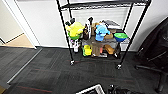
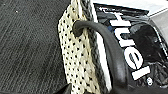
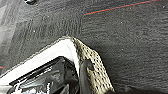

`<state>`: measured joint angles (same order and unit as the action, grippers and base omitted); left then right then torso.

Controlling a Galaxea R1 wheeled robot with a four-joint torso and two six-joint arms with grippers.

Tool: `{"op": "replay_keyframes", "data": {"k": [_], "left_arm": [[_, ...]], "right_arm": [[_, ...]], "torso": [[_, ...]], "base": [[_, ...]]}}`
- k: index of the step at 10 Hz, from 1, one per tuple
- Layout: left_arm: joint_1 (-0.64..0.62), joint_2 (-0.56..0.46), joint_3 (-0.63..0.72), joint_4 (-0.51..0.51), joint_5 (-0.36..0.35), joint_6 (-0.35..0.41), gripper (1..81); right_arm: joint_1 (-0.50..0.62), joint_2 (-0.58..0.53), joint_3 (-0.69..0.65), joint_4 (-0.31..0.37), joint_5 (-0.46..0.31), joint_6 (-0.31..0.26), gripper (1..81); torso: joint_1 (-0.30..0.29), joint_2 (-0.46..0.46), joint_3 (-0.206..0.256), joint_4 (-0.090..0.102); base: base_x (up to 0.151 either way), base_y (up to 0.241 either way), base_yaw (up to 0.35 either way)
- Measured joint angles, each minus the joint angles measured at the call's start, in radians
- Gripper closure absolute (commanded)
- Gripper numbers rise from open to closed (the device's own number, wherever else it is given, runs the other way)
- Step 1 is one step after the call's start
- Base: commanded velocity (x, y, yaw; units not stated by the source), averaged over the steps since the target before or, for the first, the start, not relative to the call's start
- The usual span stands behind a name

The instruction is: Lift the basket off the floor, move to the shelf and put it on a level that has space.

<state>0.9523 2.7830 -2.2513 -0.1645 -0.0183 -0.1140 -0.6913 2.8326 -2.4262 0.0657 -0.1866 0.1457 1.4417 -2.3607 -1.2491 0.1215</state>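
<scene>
Floor: dark grey carpet tiles with faint red lines; tan wooden flooring at 10 o'clock in the head view, past a white door frame.
Left end effector: fingers open, how far cannot be told; its wrist view looks along a black handle arching from the basket's end wall.
Right end effector: fingers open, how far cannot be told; its wrist view faces a second black handle at a basket corner.
Basket: cream-white woven walls, pale rim, white inside, holding a black bag with white lettering; at 6 o'clock in the head view.
Shelf: black wire rack on castors at 12 o'clock, against the white wall, well apart from the basket.
Low tier: colourful toys, green bowl.
Office chair: black, at 3 o'clock.
</scene>
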Motion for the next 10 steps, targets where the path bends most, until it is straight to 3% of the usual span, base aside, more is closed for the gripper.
{"op": "replay_keyframes", "data": {"k": [6, 7, 10], "left_arm": [[-0.028, 0.043, -0.022, 0.000, -0.003, 0.000, 1.0], [-0.029, 0.043, -0.022, 0.000, -0.002, 0.000, 1.0], [-0.029, 0.043, -0.022, 0.000, 0.000, 0.000, 1.0]], "right_arm": [[-0.046, 0.034, -0.020, 0.000, 0.004, -0.003, 1.0], [-0.045, 0.038, -0.019, 0.000, 0.008, -0.004, 81.1], [-0.051, 0.033, -0.026, -0.008, 0.023, -0.023, 81.1]], "torso": [[0.000, 0.000, 0.000, 0.000], [0.000, 0.000, 0.000, 0.000], [0.000, 0.000, 0.000, 0.000]], "base": [[0.000, 0.000, 0.000], [0.000, 0.000, 0.000], [0.000, 0.000, 0.000]]}}
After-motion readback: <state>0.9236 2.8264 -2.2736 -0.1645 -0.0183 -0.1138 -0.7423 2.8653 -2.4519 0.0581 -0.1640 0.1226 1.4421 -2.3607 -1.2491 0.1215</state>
